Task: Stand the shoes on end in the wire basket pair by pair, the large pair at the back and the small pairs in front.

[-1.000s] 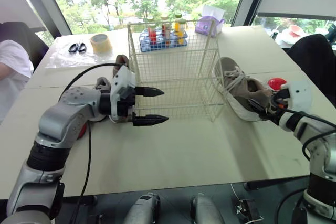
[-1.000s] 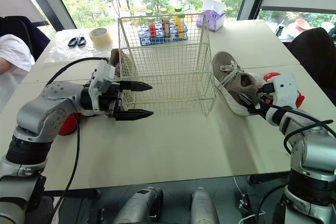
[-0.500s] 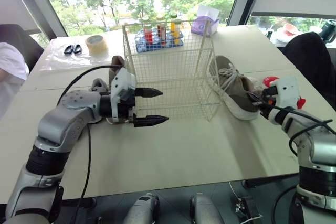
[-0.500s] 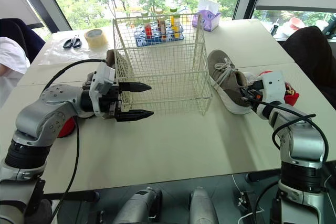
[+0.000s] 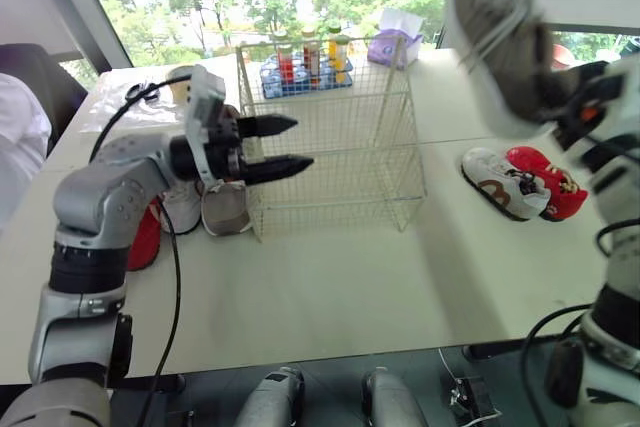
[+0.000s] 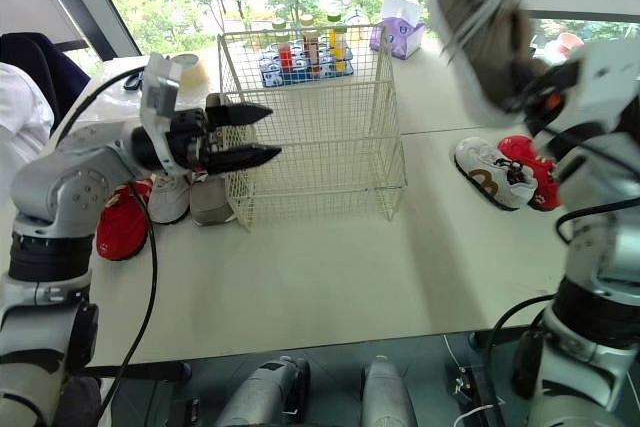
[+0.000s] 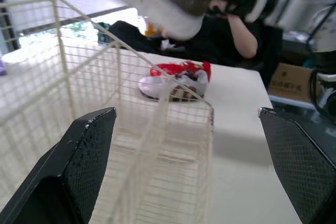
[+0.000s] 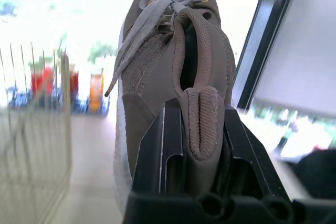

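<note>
A person's white sleeve (image 5: 14,135) shows at the far left edge. On the pale tabletop (image 5: 330,287), just outside the left wall of the cream wire basket (image 5: 335,182), lie three shoes: a red shoe (image 6: 118,229), then a small white shoe (image 5: 183,209), then a large grey-brown shoe (image 5: 226,209) nearest the wire. Above them the left end effector (image 5: 303,140) hovers by the basket's front left corner. Its two black fingers are spread wide with nothing between them, and they point toward the basket. The basket stands upright with no shoes inside. Behind it sit a blue rack of coloured bottles (image 5: 300,72) and a purple tissue box (image 5: 395,45).

To the right of the basket and well above the tabletop, the right end effector (image 8: 202,129) holds the large taupe lace-up sneaker (image 5: 500,37). Its fingers are clamped on the heel collar, and the sneaker's toe points up and away. Below it, on the tabletop well apart from the basket, a small white shoe with brown trim (image 5: 503,183) lies touching a small red shoe (image 5: 548,184).
</note>
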### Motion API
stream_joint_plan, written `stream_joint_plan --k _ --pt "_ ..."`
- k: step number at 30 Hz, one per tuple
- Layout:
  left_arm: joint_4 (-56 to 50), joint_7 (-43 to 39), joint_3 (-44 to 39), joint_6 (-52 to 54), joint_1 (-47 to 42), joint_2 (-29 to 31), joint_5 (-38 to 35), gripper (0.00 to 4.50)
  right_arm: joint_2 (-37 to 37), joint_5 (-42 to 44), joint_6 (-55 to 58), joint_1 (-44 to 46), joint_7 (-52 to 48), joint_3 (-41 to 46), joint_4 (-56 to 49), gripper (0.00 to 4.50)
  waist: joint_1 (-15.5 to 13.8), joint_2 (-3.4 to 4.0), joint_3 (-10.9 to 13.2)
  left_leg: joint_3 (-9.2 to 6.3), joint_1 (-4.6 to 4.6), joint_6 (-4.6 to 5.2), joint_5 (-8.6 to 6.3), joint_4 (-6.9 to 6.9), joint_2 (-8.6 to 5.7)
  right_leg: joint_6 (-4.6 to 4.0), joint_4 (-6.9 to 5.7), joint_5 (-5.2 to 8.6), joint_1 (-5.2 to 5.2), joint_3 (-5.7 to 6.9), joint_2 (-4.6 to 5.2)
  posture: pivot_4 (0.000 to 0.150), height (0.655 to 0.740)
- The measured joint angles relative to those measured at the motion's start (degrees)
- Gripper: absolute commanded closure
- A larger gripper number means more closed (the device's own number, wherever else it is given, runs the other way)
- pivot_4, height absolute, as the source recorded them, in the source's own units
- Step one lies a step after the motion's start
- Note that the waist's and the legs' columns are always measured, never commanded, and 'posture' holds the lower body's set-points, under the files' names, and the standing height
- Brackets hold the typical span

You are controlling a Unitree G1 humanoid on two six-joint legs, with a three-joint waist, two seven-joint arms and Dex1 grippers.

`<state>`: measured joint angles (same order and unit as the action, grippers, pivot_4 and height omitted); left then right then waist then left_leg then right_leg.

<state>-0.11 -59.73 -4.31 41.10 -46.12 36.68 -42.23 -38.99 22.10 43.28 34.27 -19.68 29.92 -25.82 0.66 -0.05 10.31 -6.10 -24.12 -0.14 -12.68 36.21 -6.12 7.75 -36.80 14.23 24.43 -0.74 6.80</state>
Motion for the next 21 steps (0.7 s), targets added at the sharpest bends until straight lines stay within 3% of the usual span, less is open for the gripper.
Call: stream_joint_plan --k 8,14,21 --pt "15.6 -1.2 -1.7 0.8 -11.3 -0.8 0.3 0.0 -11.9 2.3 -14.0 1.4 -19.8 -12.3 -1.8 4.34 0.5 -0.02 0.0 0.08 0.05 0.06 -0.02 0.04 0.02 0.04 -0.14 0.02 0.01 -0.02 -0.02 0.15 0.74" --pt "22.0 -2.1 -4.6 2.3 -15.5 -0.5 0.2 0.0 -13.5 -4.1 -31.4 4.3 -27.0 -18.5 3.6 4.34 0.2 -0.11 0.1 0.08 0.03 0.01 0.0 0.11 0.0 0.04 -0.14 0.02 0.01 -0.02 0.0 0.15 0.74" --pt "22.4 -2.0 -6.3 4.8 -15.5 1.3 0.1 0.0 -13.1 -8.1 -43.4 5.4 -31.5 -23.3 9.6 4.34 0.3 -0.13 0.1 0.07 0.03 -0.21 0.13 0.09 -0.01 0.04 -0.17 0.02 0.04 -0.04 0.0 0.15 0.74"
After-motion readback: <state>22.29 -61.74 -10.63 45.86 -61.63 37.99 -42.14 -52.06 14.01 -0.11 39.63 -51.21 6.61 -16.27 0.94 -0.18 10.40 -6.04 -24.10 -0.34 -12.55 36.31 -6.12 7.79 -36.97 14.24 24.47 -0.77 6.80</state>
